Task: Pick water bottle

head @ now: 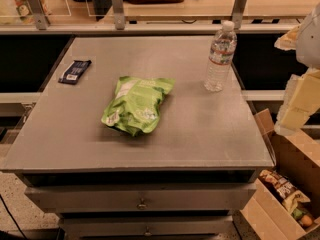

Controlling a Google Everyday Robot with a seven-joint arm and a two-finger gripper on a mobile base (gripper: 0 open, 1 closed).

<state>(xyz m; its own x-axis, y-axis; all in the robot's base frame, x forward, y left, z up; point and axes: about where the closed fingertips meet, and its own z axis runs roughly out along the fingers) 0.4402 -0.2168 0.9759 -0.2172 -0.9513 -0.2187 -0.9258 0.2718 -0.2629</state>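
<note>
The water bottle (220, 56) stands upright near the far right corner of the grey table (200, 129). It is clear and ribbed, with a white cap and a white-and-red label band. My gripper (295, 109) hangs at the right edge of the view, beyond the table's right side, to the right of the bottle and nearer the camera. It is apart from the bottle and holds nothing that I can see.
A green chip bag (137, 104) lies at the table's middle. A dark snack bar (75, 71) lies at the far left. An open cardboard box (287, 194) with snacks stands on the floor at the right. A glass partition with metal posts (117, 6) runs behind the table.
</note>
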